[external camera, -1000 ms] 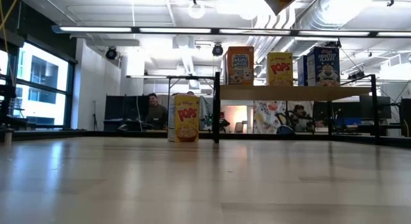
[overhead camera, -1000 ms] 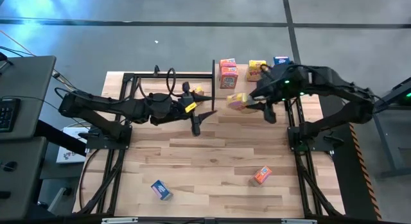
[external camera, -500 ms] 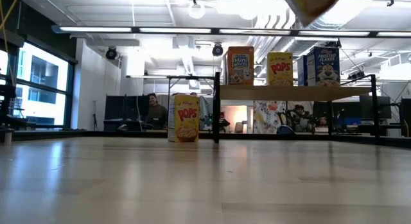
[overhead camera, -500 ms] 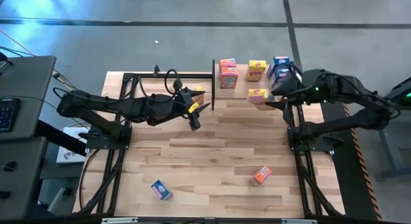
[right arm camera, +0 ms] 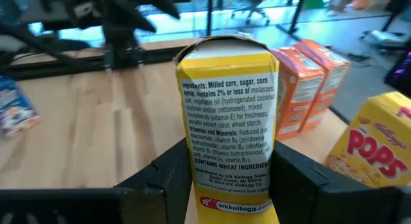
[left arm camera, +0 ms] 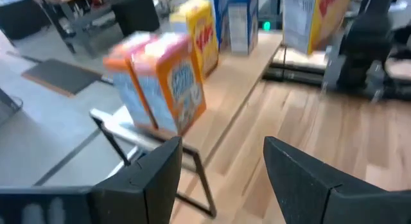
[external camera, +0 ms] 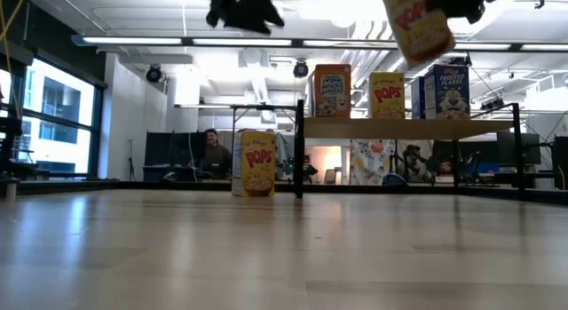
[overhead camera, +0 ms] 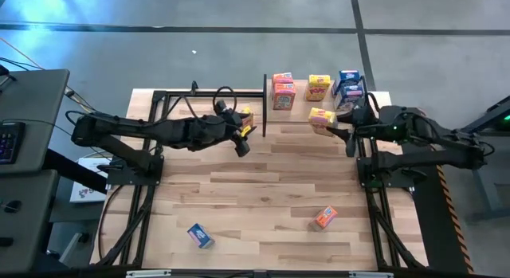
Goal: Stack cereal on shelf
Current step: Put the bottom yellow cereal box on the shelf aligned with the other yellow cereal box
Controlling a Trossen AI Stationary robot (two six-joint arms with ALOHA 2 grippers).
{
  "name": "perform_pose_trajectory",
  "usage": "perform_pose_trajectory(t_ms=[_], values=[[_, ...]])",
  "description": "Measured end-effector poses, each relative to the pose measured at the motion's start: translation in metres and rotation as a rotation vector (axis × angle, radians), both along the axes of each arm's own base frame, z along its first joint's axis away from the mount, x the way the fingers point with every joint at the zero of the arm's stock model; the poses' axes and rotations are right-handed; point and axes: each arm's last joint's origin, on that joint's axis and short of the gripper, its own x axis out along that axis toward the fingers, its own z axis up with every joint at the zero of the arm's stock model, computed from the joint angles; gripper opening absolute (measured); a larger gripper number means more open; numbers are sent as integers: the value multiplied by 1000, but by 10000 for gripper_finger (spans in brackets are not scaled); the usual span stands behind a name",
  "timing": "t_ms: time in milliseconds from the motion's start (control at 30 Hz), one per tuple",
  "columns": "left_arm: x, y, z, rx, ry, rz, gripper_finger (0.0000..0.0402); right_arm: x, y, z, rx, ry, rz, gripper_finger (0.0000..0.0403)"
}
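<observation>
The shelf (external camera: pixel 408 128) stands at the table's far edge with orange (overhead camera: pixel 283 91), yellow (overhead camera: pixel 319 87) and blue (overhead camera: pixel 348 85) cereal boxes upright on it. My right gripper (overhead camera: pixel 331 123) is shut on a yellow box (overhead camera: pixel 321 118), just in front of the shelf and higher than its board (external camera: pixel 417 26). My left gripper (overhead camera: pixel 241 144) hangs open and empty by the shelf's left post, near another yellow box (external camera: pixel 257 163) standing upright on the table. The left wrist view shows its fingers apart (left arm camera: pixel 221 176). My right gripper pinches the yellow box between its two fingers, one on each broad face; the narrow ingredients side (right arm camera: pixel 228 140) faces the wrist camera. The fingers come about level from the table's right. The box is lifted clear and tilted slightly.
A blue box (overhead camera: pixel 199 235) lies near the table's front left and an orange box (overhead camera: pixel 324 217) lies at the front right. The black arm frames (overhead camera: pixel 374 174) flank the wooden tabletop. A person (external camera: pixel 211 148) sits in the room behind the table.
My right gripper has carried the yellow box toward the table's right and far edge, up to the shelf front, and the box has come lower and turned more upright. My left gripper has gone a little toward the far edge and now shows at the low view's top.
</observation>
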Motion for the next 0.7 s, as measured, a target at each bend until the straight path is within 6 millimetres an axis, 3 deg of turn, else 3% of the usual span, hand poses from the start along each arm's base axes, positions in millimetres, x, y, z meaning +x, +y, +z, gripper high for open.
perform_pose_trajectory(t_ms=[333, 700], values=[[-4, 10, -29, -58, 28, 26, 209, 17, -8, -54, -64, -66, -228, 165], [-27, 17, -42, -71, -16, 74, 209, 26, -13, -83, -67, -202, -374, 165]])
